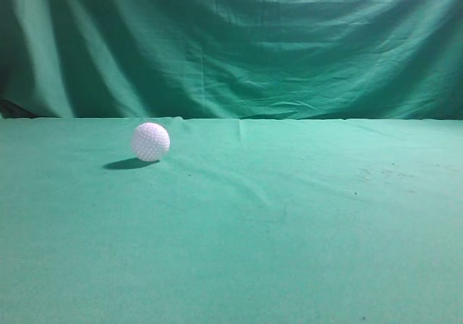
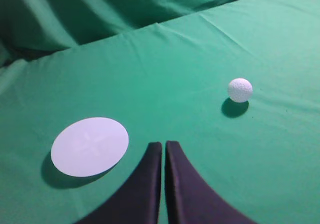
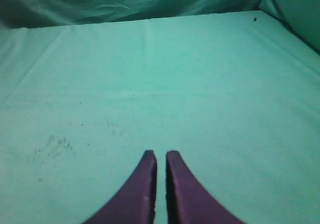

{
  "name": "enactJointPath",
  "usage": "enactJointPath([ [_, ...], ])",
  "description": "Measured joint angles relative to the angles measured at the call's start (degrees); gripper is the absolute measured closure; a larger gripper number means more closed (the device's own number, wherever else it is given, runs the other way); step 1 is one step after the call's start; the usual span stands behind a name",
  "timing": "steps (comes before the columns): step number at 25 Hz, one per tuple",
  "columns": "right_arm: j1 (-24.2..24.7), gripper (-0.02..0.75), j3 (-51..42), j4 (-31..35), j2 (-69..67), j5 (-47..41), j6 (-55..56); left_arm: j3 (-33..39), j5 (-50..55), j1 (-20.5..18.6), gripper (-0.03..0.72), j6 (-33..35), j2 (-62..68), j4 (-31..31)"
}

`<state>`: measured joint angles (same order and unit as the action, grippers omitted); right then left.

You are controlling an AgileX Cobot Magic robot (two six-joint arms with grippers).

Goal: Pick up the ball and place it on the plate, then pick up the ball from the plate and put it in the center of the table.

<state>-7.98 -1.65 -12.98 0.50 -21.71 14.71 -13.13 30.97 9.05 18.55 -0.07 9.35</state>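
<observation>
One ball (image 1: 150, 142) on your tabletop (image 1: 289, 230), left of centre in the exterior view. Left wrist view: left fingers (image 2: 163, 146) together, holding nothing, ball ahead-right, plate (image 2: 90, 146) just left. Right wrist view: right fingers (image 3: 161, 155) nearly together over bare cloth.

Green cloth backdrop (image 1: 239, 42) hangs behind, draped and wrinkled, with long diagonal folds and darker shadowed bands on the left. A dark gap shows at its lower left edge in the exterior view. It meets the table (image 1: 289, 223) along a straight horizontal line. Light falls from the upper right, shadows cast leftward. Faint dark specks mark the cloth at right.
</observation>
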Motion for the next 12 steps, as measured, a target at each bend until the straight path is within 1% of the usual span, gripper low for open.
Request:
enactJointPath([
  [3,0.0,0.658,0.0,0.0,0.0,-0.1,0.0,1.11,-0.94,0.0,0.688,0.0,-0.65,-0.09],
  [9,0.0,0.658,0.0,0.0,0.0,-0.22,0.0,10.03,-8.52,0.0,0.688,-3.03,-0.65,-0.09],
  [12,0.0,0.658,0.0,0.0,0.0,-0.22,0.0,12.92,-10.73,0.0,0.688,-3.56,-0.65,-0.09],
])
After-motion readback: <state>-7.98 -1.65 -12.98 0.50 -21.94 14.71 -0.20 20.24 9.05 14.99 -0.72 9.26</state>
